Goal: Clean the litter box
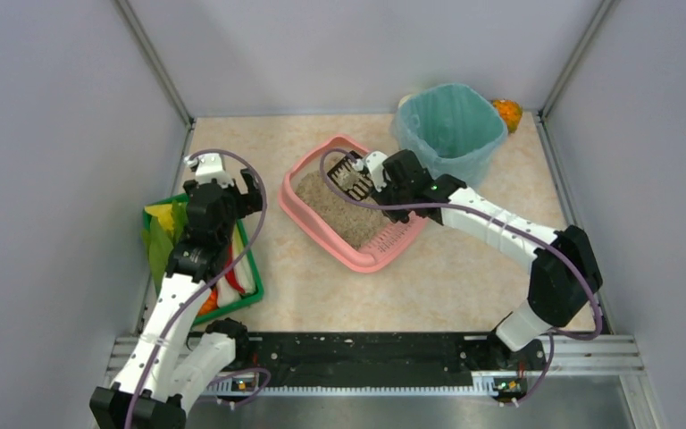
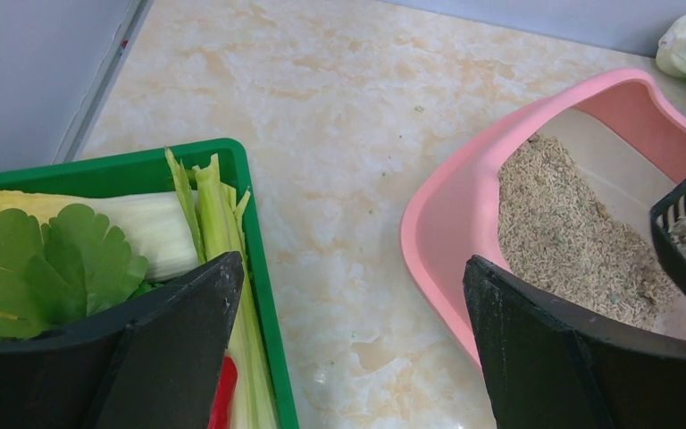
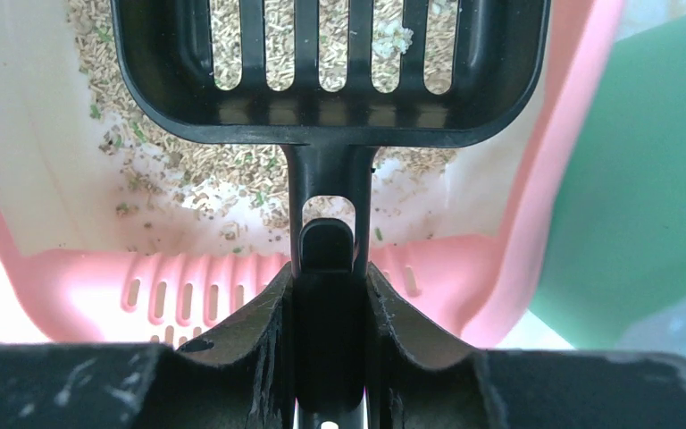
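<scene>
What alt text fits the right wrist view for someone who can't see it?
The right gripper is shut on the handle of a black slotted scoop held over the pink litter box. Beige litter shows through its slots and lies scattered on the box's pale floor, near the slotted ledge.

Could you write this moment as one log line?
right gripper: shut on scoop | scoop: over litter box | left gripper: open, near green tray

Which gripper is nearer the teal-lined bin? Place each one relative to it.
Right. The right gripper, shut on the black scoop, is over the litter box beside the bin; the left gripper hangs open by the green tray, much farther off.
</scene>
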Controlling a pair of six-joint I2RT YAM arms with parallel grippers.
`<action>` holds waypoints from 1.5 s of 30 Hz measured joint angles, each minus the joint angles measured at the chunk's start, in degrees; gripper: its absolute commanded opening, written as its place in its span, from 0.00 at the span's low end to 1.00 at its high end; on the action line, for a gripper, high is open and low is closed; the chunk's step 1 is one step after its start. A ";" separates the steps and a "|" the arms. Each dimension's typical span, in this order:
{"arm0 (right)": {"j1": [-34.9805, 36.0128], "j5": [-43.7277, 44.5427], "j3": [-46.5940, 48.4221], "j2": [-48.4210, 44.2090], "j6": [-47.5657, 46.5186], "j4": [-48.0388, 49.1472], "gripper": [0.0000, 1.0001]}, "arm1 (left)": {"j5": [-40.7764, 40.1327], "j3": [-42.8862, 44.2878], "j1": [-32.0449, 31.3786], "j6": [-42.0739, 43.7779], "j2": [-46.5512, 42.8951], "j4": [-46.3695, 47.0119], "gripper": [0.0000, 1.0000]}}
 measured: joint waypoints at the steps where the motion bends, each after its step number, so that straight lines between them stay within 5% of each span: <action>1: 0.00 0.55 -0.04 -0.50 -0.22 -0.35 0.00 | 0.02 -0.52 0.00 0.07 -0.33 0.50 0.98; 24: 1.99 12.13 -0.76 -6.62 -9.66 -4.68 0.00 | -4.46 -10.01 0.00 3.04 -5.11 10.25 0.99; 45: 2.38 4.72 1.36 -5.05 -7.28 -8.37 0.00 | -4.04 -10.03 0.00 1.31 -7.89 9.03 0.98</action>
